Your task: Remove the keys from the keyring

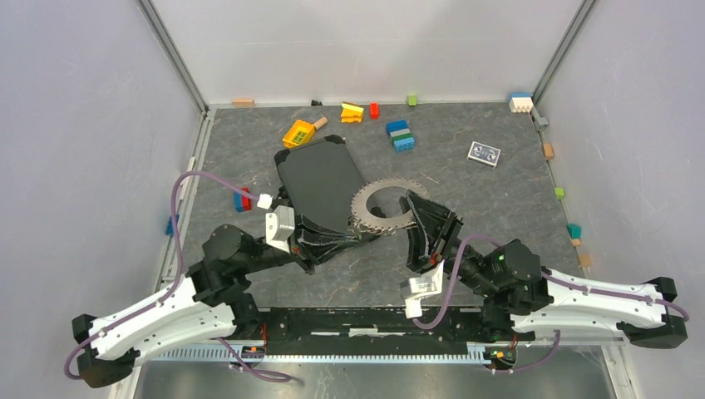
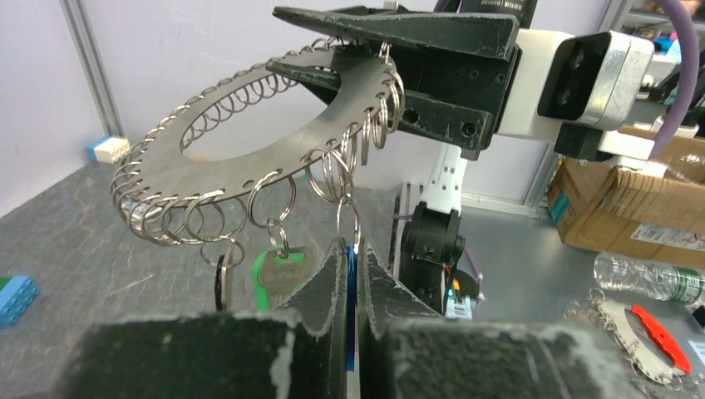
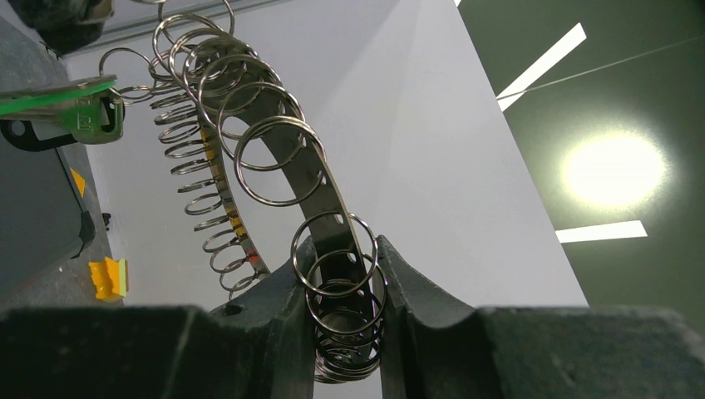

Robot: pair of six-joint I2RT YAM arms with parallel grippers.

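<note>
Two hands share one load. The left hand point(image 2: 350, 258) is pressed almost together on the blue-headed key point(image 2: 351, 287), whose blue edge shows as a thin strip between its fingers. That key hangs from a split ring threaded through the rim of the keyring point(image 2: 249, 162). The keyring is a wide, flat metal band pierced with holes all round and fringed with many small split rings.

Just beside the pinched key, on the same near arc, a green-headed key point(image 2: 283, 270) and a black-headed key point(image 2: 223, 281) dangle free. The right hand point(image 3: 345, 283) pinches the keyring on the opposite side. Its two fingers lie flat against the band's faces, with several split rings bunched between them.

Between the two hands the keyring is held up clear of the surface point(image 1: 499, 224). Seen from above, it sits near the middle of the surface and overlaps the right edge of a black slab point(image 1: 320, 179). Coloured toy bricks point(image 1: 401, 135) lie scattered toward the far edge, and a small patterned card point(image 1: 484, 153) lies to their right.
</note>
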